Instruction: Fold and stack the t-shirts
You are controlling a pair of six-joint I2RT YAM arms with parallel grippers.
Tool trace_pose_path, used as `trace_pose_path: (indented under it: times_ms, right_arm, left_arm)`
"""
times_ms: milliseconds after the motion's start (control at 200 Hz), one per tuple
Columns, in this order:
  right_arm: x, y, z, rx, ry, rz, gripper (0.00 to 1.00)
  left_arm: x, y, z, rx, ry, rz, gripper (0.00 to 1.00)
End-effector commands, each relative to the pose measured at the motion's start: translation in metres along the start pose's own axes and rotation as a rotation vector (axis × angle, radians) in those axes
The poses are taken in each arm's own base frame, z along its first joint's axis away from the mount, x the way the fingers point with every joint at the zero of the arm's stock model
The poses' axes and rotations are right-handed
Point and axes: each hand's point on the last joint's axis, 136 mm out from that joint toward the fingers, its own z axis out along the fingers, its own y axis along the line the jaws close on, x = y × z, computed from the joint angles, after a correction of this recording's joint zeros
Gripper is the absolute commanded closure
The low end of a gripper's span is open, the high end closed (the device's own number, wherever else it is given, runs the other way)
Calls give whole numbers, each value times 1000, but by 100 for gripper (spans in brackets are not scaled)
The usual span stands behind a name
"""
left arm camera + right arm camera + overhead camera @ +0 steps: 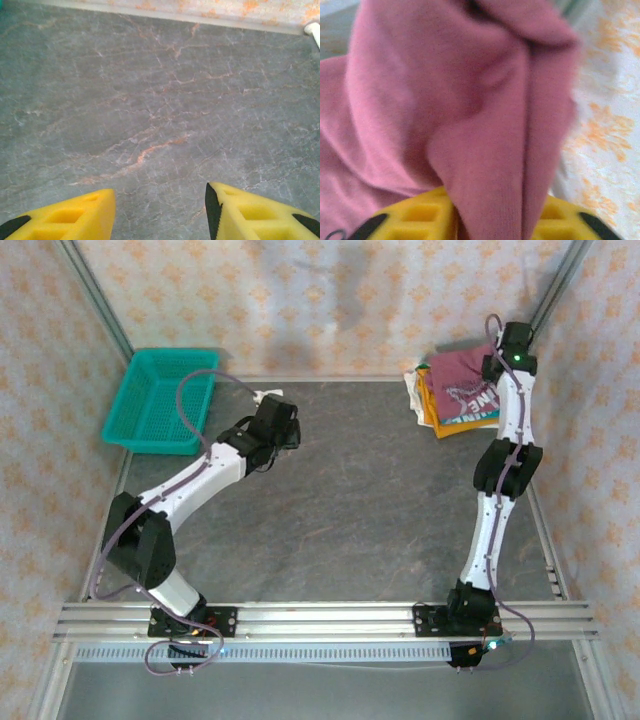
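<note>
Maroon cloth is what the next move turns on. The maroon shirt (462, 380) tops the pile of shirts (445, 425) in the upper right of the overhead frame, near the back corner, and the right gripper (490, 220) sits over the pile's far right edge. In the right wrist view a fold of that shirt runs from the top of the frame down between the yellow fingers (415, 222), its long axis in line with the gripper's reach. We cannot tell whether the fingers pinch the fold or merely flank it, because cloth fills the gap and hides the pads. The left gripper (160, 210) is left of centre in the overhead frame, well apart from the pile, with its fingers spread, nothing between them and bare table (150, 100) beneath. Judgement: the right arm is much the nearer, so any handling of the maroon shirt falls to it. The left arm would have to cross the table to help. The basket (160, 400) in the upper left plays no part.
</note>
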Motion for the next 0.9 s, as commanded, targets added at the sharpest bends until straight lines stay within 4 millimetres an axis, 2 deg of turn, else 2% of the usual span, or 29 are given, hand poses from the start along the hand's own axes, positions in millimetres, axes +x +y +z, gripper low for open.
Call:
trace_pose_path:
  times_ms: [0, 45, 75, 170, 255, 310, 325, 355, 385, 400, 410, 470, 485, 530, 601, 681, 696, 761, 896]
  right_arm:
    - [-31, -41, -18, 183, -109, 95, 38]
    - [-35, -42, -28, 176, -115, 129, 11]
    - [-38, -40, -37, 154, -116, 148, 0]
    - [-49, -28, -75, 57, -131, 198, 1]
    - [-55, -9, -115, -22, -157, 201, 1]
    - [-55, 6, -148, -55, -197, 177, 1]
    - [-49, 12, -150, -60, -197, 170, 1]
    - [-50, 19, -171, -72, -242, 166, 1]
    - [-37, 29, -183, -94, -258, 159, 1]
    - [-39, 33, -194, -111, -294, 161, 1]
    - [-31, 37, -193, -121, -292, 158, 1]
    - [-11, 51, -221, -167, -377, 184, 1]
    - [-8, 50, -231, -171, -408, 197, 1]
    - [18, 52, -240, -174, -436, 242, 1]
    - [53, 43, -256, -149, -464, 326, 1]
    - [110, 40, -251, -115, -456, 353, 1]
    - [117, 38, -256, -109, -472, 361, 1]
    - [157, 37, -251, -89, -474, 373, 1]
    - [221, 38, -235, -60, -383, 380, 1]
  left_arm:
    - [-12, 21, -17, -84, -54, 15, 49]
    - [-16, 28, -22, -113, -85, 3, 48]
    - [-19, 33, -27, -126, -113, -4, 45]
    - [-28, 50, -41, -154, -225, -54, 22]
    - [-32, 66, -53, -165, -313, -98, 7]
    - [-33, 78, -58, -189, -365, -110, 2]
    - [-34, 82, -59, -201, -379, -114, 1]
    - [-33, 91, -62, -223, -406, -118, 1]
    - [-34, 100, -67, -243, -440, -125, 0]
    - [-32, 105, -67, -252, -452, -126, 0]
    - [-32, 107, -70, -256, -466, -129, 0]
    - [-26, 128, -77, -292, -535, -150, 0]
    - [-25, 134, -80, -302, -555, -162, 0]
    - [-17, 153, -87, -335, -602, -188, 0]
    - [-3, 175, -92, -354, -646, -196, 0]
    - [17, 201, -92, -458, -624, -154, 0]
    - [21, 206, -91, -485, -612, -142, 0]
    - [39, 221, -86, -582, -554, -93, 0]
    - [73, 235, -65, -616, -504, -61, 0]
